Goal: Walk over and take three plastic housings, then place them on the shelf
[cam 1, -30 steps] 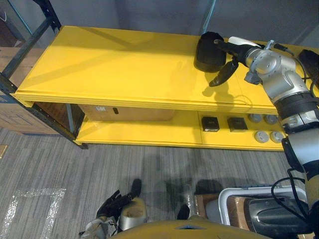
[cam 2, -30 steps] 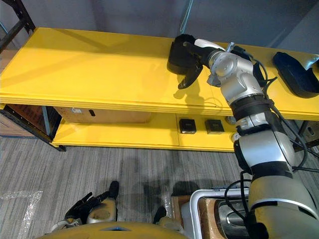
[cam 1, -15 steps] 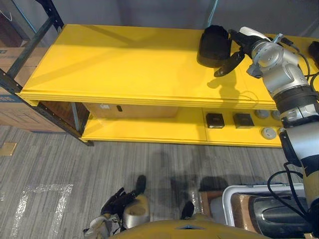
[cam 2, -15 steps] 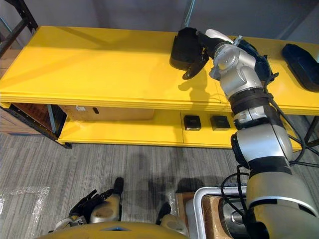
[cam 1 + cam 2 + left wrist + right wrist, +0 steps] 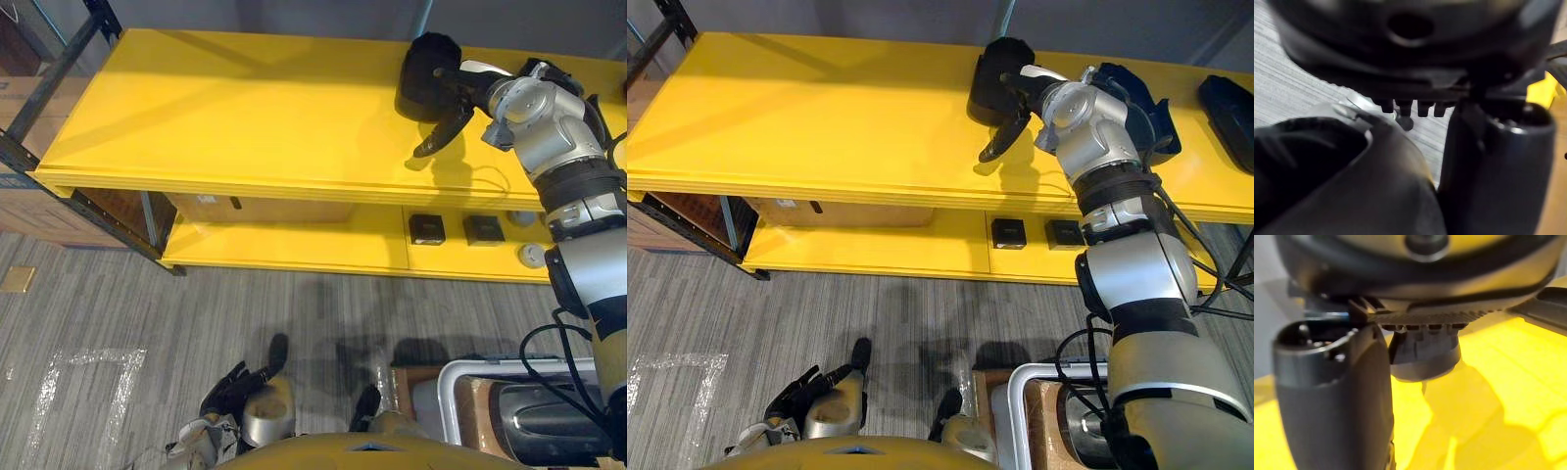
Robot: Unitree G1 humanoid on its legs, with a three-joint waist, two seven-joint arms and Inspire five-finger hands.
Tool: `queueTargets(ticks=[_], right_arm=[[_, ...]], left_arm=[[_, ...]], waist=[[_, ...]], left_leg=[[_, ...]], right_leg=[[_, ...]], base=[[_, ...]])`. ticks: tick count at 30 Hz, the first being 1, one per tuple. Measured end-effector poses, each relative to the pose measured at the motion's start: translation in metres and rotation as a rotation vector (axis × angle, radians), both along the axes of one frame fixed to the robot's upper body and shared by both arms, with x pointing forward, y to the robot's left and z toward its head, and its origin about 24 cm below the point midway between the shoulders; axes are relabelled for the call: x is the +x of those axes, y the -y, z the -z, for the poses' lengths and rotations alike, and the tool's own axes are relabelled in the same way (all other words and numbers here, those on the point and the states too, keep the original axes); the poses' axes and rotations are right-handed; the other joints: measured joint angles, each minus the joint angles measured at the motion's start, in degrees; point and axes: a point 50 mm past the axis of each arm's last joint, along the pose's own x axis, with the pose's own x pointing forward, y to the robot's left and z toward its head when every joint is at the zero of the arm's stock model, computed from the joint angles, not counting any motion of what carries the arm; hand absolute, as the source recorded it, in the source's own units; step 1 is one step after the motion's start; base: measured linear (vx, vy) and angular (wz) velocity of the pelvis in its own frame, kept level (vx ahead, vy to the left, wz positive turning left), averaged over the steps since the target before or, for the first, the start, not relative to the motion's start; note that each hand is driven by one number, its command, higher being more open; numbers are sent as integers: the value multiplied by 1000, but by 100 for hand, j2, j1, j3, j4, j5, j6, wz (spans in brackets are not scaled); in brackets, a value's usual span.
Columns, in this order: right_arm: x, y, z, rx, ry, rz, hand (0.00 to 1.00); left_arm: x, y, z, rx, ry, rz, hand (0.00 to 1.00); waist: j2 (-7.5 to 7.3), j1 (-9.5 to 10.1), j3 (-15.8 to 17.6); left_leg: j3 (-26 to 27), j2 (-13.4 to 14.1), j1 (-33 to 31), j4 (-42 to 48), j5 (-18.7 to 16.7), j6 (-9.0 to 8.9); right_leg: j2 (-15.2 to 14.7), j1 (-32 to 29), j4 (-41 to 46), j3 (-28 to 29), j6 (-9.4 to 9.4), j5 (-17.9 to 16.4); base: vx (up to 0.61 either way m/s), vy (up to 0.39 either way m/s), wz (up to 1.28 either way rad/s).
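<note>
One black plastic housing (image 5: 994,67) sits on top of the yellow shelf (image 5: 225,108), near the back edge. The right hand (image 5: 1024,96) is right beside it. Its fingers, with the white cover on the back of the hand, are at the housing. Its thumb sticks out straight over the shelf and is not wrapped round anything. A second housing (image 5: 1229,103) lies far off at the right end of the shelf top.

On the lower board of the shelf sit two small black boxes (image 5: 426,228) and some round grey bits (image 5: 532,257). A cardboard box (image 5: 260,209) sits further left.

The left hand (image 5: 233,385) hangs low over the grey carpet floor (image 5: 108,313), fingers loose and holding nothing. A white bin (image 5: 443,392) stands on the floor at the right with a dark part inside. Behind the shelf is a grey wall (image 5: 823,15).
</note>
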Motion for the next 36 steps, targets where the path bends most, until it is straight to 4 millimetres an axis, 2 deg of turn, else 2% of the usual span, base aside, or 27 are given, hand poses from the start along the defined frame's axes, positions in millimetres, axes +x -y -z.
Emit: queueTargets(ticks=[3,7,18,27,31,36], right_arm=[[0,-2,2,-11,-44,-17,100],[0,-4,-7,-20,-48,-40,100],[-1,-9,-7,-149,-70,-124,100],[-12,-14,-16,-268,-41,-240,100],[-18,-14,-7,-305,-63,-282,100],[-20,-12,12,-309,-143,-298,100]], left_arm=[[2,0,-1,5,5,-2,100],[5,0,-2,8,14,-4,100],[8,0,-3,8,16,-3,100],[9,-5,-4,18,12,-4,100],[9,-7,-5,25,11,-3,100],[7,-11,-5,35,7,-7,100]], waist=[[-5,2,28],[1,-14,123],[-11,-13,130],[-123,-39,186],[-152,-46,179],[-266,-134,170]], left_leg=[[0,-6,-64,14,11,7],[12,-11,-61,16,12,8],[52,-3,-41,14,11,9],[131,5,-6,13,11,10],[171,9,30,6,8,11],[213,26,40,-4,8,11]], right_leg=[[-22,-79,38,1,1,-9],[-50,-132,147,18,1,-61],[-86,-240,387,68,-3,-187],[-91,-268,415,157,-1,-195],[-90,-257,417,201,1,-193],[-81,-270,413,235,8,-184]], base=[[0,0,0],[0,-4,-1],[-5,-7,-1],[-4,-21,-5],[-8,-21,-5],[-18,-18,-3]])
